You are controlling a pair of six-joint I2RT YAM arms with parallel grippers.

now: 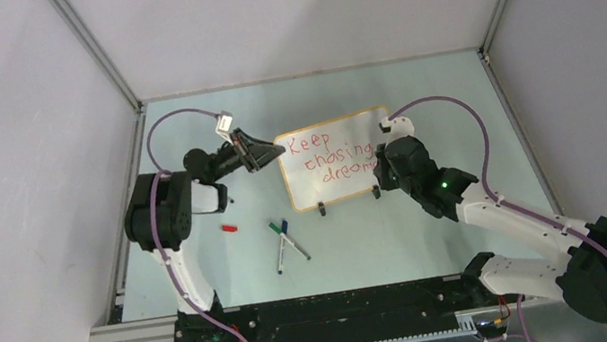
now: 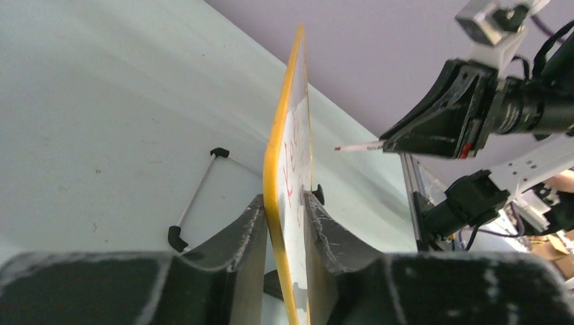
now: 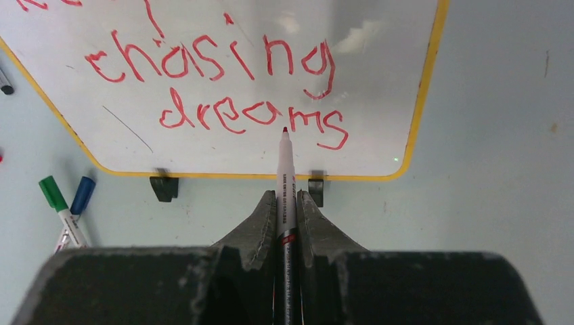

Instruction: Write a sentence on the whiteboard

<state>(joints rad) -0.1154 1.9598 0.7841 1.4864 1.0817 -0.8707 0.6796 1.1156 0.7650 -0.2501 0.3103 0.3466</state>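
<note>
The sentence point(image 3: 210, 81) looks finished on the whiteboard point(image 3: 379, 81); the right gripper point(image 3: 286, 203) clenches a marker point(image 3: 285, 169), the left gripper point(image 2: 284, 203) straddles the whiteboard's edge, hold unclear.

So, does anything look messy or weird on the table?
A little. A small red piece, likely a cap, lies alone on the table left of the whiteboard, while the right jaws hold an uncapped red marker. A green marker and a blue marker lie crossed nearby.

The top camera looks down from behind my bases over the whole counter point(image 1: 436, 233). Behind my left pincer point(image 2: 283, 203), one sights the whiteboard point(image 2: 276, 156) edge-on, close; behind my right pincer point(image 3: 285, 196), another faces its front. All three share it.
</note>
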